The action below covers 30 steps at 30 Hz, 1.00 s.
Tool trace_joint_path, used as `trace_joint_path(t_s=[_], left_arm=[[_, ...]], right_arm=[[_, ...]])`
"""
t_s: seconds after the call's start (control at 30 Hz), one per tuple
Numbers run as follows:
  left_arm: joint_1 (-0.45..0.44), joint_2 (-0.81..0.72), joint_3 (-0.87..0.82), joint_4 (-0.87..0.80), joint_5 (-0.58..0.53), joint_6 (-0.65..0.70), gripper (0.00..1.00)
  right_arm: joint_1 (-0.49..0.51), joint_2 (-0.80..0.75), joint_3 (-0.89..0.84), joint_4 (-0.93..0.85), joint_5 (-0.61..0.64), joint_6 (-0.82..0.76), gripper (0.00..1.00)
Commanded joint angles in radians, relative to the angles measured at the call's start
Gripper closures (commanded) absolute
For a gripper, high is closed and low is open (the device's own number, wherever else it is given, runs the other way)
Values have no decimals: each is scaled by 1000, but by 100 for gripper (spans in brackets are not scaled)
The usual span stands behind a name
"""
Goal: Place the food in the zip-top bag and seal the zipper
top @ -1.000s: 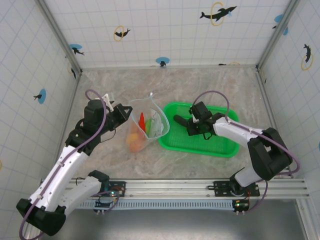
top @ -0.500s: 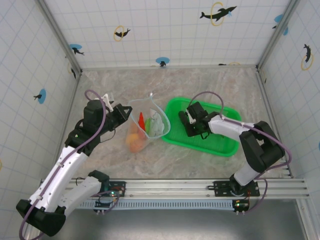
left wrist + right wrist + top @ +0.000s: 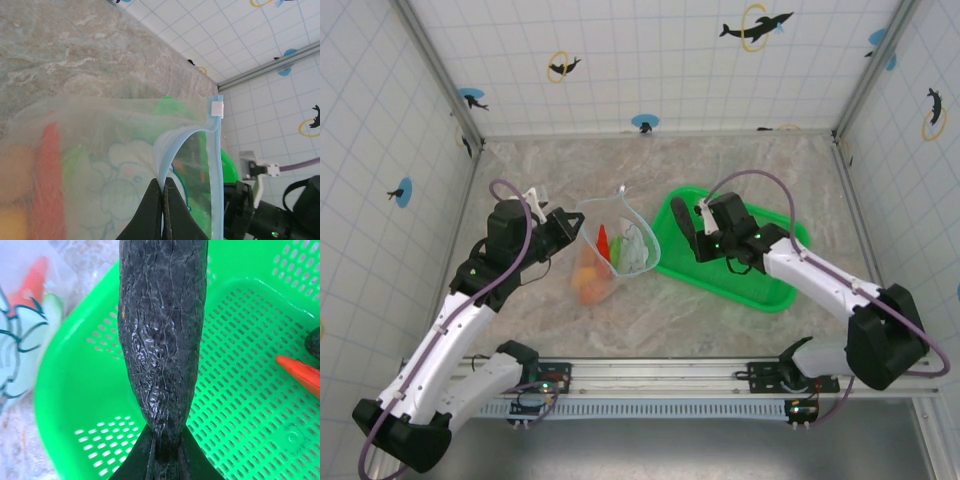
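Observation:
The zip-top bag (image 3: 620, 245) hangs open between the arms, clear with a blue print. My left gripper (image 3: 163, 192) is shut on its pale blue zipper (image 3: 216, 165), holding the mouth up; it also appears at the bag's left rim (image 3: 570, 222). Inside the bag lie a red chili (image 3: 604, 240), an orange piece (image 3: 588, 282) and a green piece (image 3: 619, 252). My right gripper (image 3: 162, 450) is shut on the narrow end of the dark purple eggplant (image 3: 162, 330). It holds the eggplant (image 3: 680, 215) above the left end of the green basket, just right of the bag.
The green mesh basket (image 3: 760, 285) sits right of the bag; an orange carrot (image 3: 302, 372) and a dark piece (image 3: 314, 342) lie in it. Tiled walls enclose the marble table (image 3: 740, 165) on three sides. A rail (image 3: 650, 375) runs along the near edge.
My right gripper closed on the eggplant and raised it off the basket floor, toward the bag. The basket shifted a little. The left gripper and the bag stayed put.

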Motion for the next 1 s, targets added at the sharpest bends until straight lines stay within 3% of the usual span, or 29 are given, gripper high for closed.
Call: trace_joint_path(t_s=[0.0,0.1,0.3,0.57,0.97], left_arm=[[3,-8,35,18,7,12,100],[4,-5,33,28,14,6,100],[3,0,29,35,19,-3,100],[4,-5,18,36,28,-20,100],[4,-10,37,39,33,-29,100]], right_arm=[[5,-83,54,-41,-16,26,91],[14,-142,90,-22,-32,40,91],[126,-201,167,128,-60,85,91],[278,-128,132,403,-42,138,91],[364,3,3,591,-78,81,89]])
